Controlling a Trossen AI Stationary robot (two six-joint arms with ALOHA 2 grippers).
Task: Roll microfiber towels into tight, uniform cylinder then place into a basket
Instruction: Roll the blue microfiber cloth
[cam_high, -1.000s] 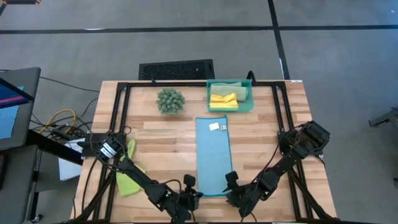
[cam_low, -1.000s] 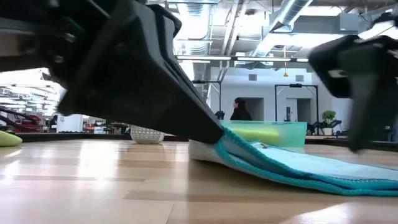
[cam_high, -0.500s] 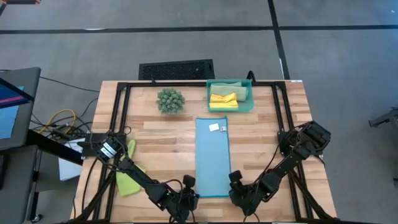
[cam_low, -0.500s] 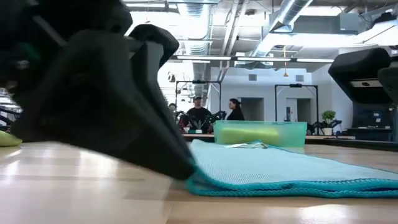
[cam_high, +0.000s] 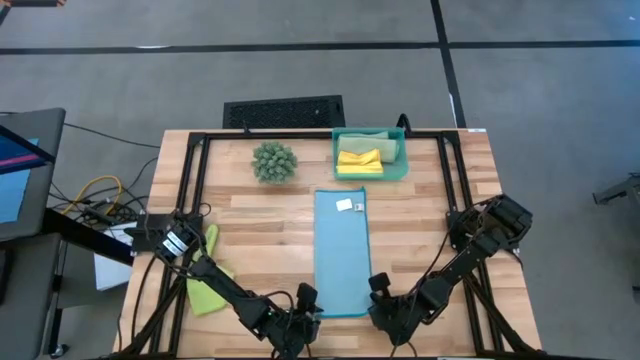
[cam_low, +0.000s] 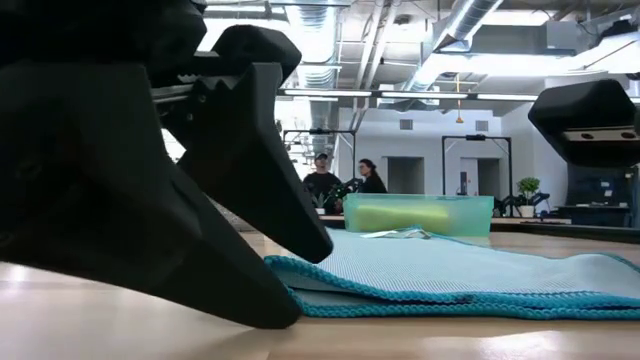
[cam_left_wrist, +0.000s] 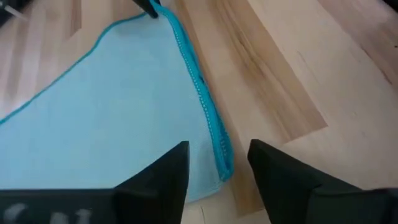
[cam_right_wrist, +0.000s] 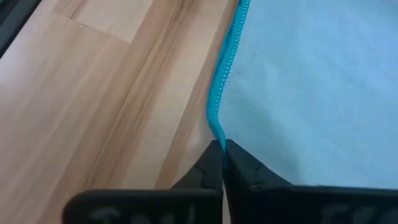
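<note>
A light blue towel (cam_high: 342, 250), folded into a long strip, lies flat on the wooden table (cam_high: 260, 230), its length running near to far. My left gripper (cam_left_wrist: 219, 148) is open at the strip's near left corner (cam_high: 320, 312). One finger is over the cloth and one over bare wood. My right gripper (cam_right_wrist: 221, 144) is shut on the strip's right edge by the near corner (cam_high: 368, 300). At the far edge, the teal basket (cam_high: 398, 160) holds a yellow towel (cam_high: 359, 160) and a green one (cam_high: 366, 137). A lime green towel (cam_high: 205, 285) lies at the left, partly under my left arm. My left gripper's fingers (cam_left_wrist: 168, 177) stand on either side of the teal hem; whether they touch the cloth I cannot tell. My right gripper pinches the towel's teal hem (cam_right_wrist: 216, 127) on the right long edge, close to the near corner, between its two fingertips. The fingers slant down from the near right. The cloth lies on the table; one layer or several, I cannot tell.
A spiky green plant ball (cam_high: 274, 160) sits far left of the basket. A black slotted grille (cam_high: 285, 110) lies beyond the far edge. A black frame (cam_high: 195, 180) runs round the table. People stand in the room behind (cam_low: 322, 180).
My left gripper has opened and let go of the blue towel's near left corner. That corner was lifted off the table and now lies flat. My right gripper has shut on the towel's right edge near the near corner.
</note>
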